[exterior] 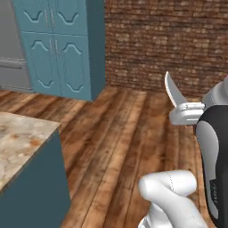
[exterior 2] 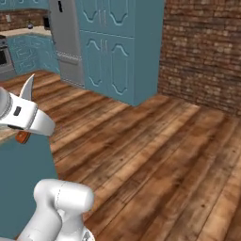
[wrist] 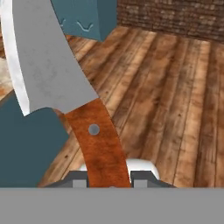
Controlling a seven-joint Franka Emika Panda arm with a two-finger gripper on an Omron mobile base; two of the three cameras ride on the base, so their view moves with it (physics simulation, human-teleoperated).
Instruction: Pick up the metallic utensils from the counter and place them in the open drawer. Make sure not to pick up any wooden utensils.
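Note:
My gripper (wrist: 110, 179) is shut on the reddish-brown handle (wrist: 98, 144) of a metallic utensil, a knife with a broad, curved silver blade (wrist: 48, 65). From the left base view the blade (exterior: 171, 91) points up out of the gripper (exterior: 180, 109), held in the air above the wooden floor. In the right base view the blade (exterior 2: 28, 87) sticks up above the gripper (exterior 2: 23, 123) and the handle end (exterior 2: 21, 137) shows below it. A corner of the marbled counter (exterior: 18, 142) on its teal base lies to the left, apart from the gripper. The open drawer is out of view.
Tall teal cabinets (exterior: 62, 49) and a grey fridge (exterior 2: 66, 37) stand at the back. A brick wall (exterior: 178, 40) runs behind the open wooden floor (exterior 2: 155, 155). A stove (exterior 2: 4, 56) sits far left.

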